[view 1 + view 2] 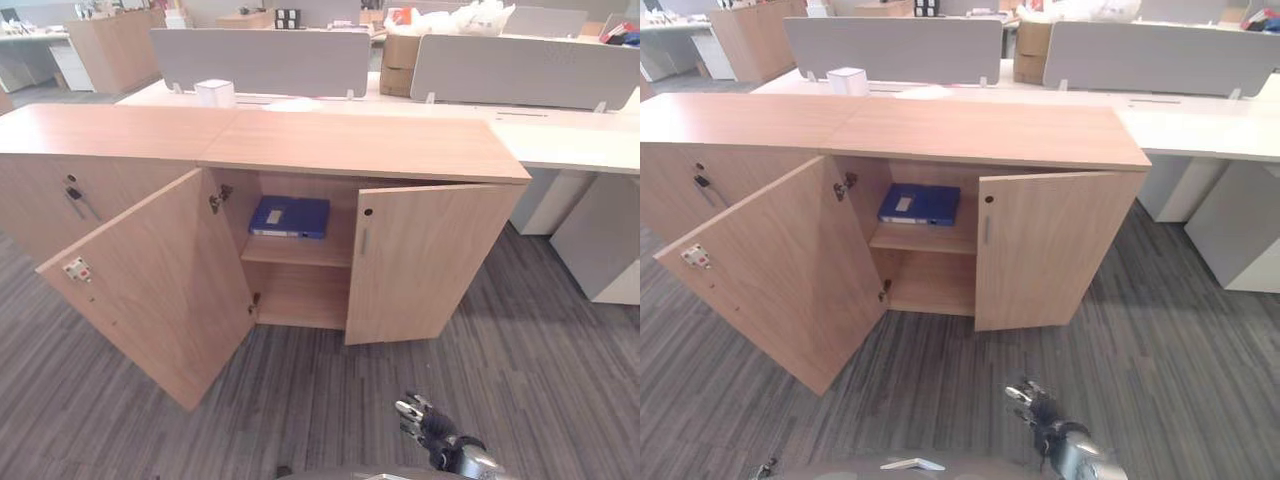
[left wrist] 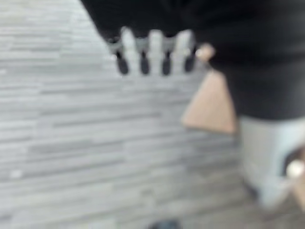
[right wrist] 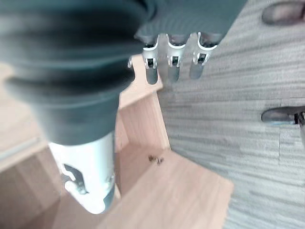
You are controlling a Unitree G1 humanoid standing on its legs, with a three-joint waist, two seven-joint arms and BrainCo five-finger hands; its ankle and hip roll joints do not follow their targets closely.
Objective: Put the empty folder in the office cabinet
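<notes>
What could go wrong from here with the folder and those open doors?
The blue flat folder lies on the upper shelf of the light wooden cabinet, set back from the shelf's front edge; shutting the doors should not catch it. The left door swings wide into the floor space, so the right hand or left hand could clip it.

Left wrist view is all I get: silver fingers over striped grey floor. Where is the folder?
Observer: The blue folder lies flat on the upper shelf inside the cabinet.
Operator: Is the cabinet closed, then?
Observer: No. The left door is swung wide open and the right door stands open too.
Operator: What about the other hand?
Observer: The right hand hangs low over the floor in front of the cabinet, fingers relaxed, holding nothing.
</notes>
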